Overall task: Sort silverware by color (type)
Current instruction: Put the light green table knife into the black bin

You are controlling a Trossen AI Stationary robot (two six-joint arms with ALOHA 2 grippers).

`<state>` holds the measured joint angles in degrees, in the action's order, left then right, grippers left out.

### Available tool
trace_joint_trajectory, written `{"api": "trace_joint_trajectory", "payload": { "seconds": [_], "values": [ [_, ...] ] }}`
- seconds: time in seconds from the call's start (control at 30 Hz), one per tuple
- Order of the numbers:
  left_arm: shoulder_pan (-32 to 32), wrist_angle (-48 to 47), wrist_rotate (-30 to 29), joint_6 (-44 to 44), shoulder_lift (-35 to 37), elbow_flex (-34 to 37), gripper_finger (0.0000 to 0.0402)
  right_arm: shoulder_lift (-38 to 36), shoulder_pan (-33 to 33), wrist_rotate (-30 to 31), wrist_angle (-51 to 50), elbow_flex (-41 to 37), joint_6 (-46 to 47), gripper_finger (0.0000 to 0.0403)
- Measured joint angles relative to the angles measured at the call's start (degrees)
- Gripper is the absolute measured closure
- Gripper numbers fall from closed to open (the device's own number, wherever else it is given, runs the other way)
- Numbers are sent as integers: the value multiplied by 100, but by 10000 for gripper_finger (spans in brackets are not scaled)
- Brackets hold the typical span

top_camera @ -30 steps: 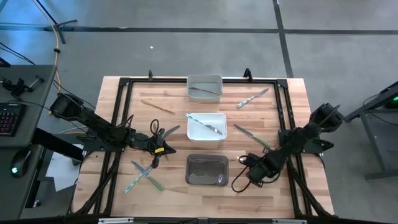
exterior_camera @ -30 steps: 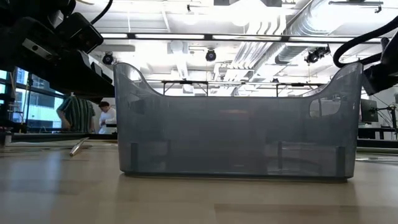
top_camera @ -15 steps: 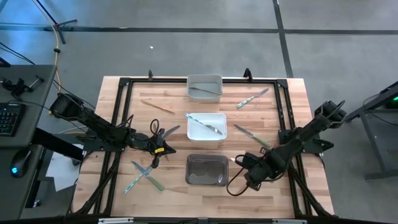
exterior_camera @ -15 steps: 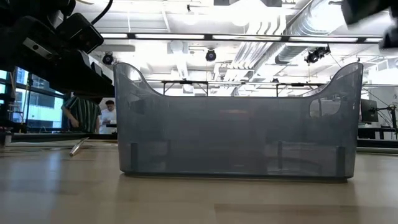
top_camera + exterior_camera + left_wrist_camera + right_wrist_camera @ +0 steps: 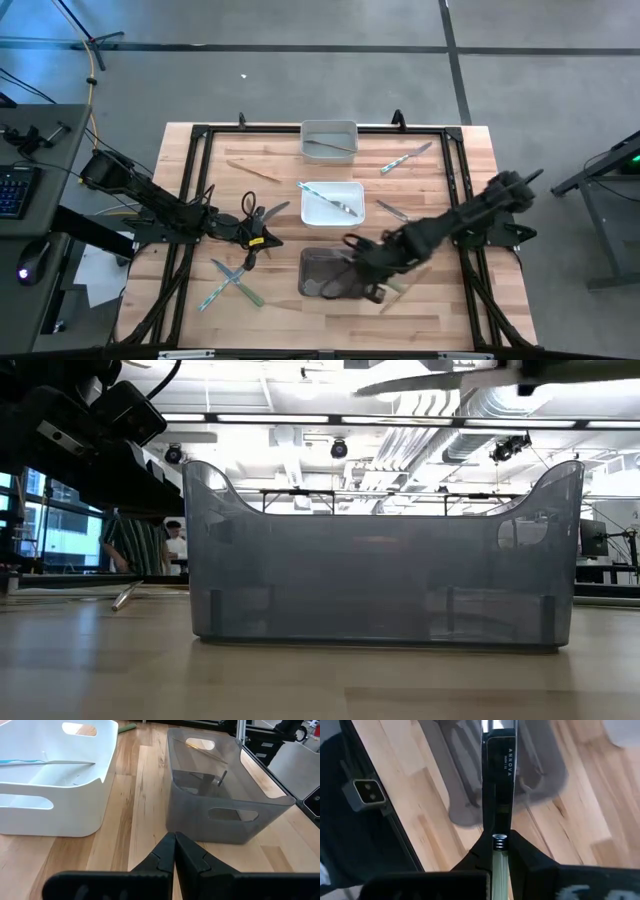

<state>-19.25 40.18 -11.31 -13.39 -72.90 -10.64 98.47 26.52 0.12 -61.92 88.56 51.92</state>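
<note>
The right gripper (image 5: 499, 851) is grasping a green-handled knife (image 5: 498, 780) in clenched jaws, carrying it above the grey bin (image 5: 333, 272); next it needs releasing inside. The left gripper (image 5: 174, 851), jaws clenched empty, is waiting near the tabletop (image 5: 275, 205).

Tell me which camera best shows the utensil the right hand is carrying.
Right wrist view: the green-handled knife sits clamped in the right hand, blade reaching over the dark bin. The high view shows only its green handle poking out beneath the arm. The low view shows it in part, at the top edge; the left wrist view doesn't show it.
</note>
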Motion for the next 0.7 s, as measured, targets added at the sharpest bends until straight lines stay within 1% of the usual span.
{"api": "trace_joint_trajectory", "payload": {
  "seconds": [0.23, 0.37, 0.5, 0.6, 0.7],
  "values": [
    [0, -2, 0, 0, 0, -1, 401, 1071, -593, -800, 5, 770, -858, 397],
    [0, -2, 0, 2, 0, -1, 401, 1494, -839, -1034, 14, 1018, -1202, 397],
    [2, -2, 0, 2, 0, 1, 401, 1686, -1037, -1195, 78, 1110, -1473, 396],
    [2, -4, 0, 2, 0, -1, 401, 1693, -1134, -1368, 341, 1002, -1512, 396],
    [0, -4, 0, 2, -1, -1, 401, 1695, -1179, -1437, 397, 925, -1518, 396]
  ]
}}
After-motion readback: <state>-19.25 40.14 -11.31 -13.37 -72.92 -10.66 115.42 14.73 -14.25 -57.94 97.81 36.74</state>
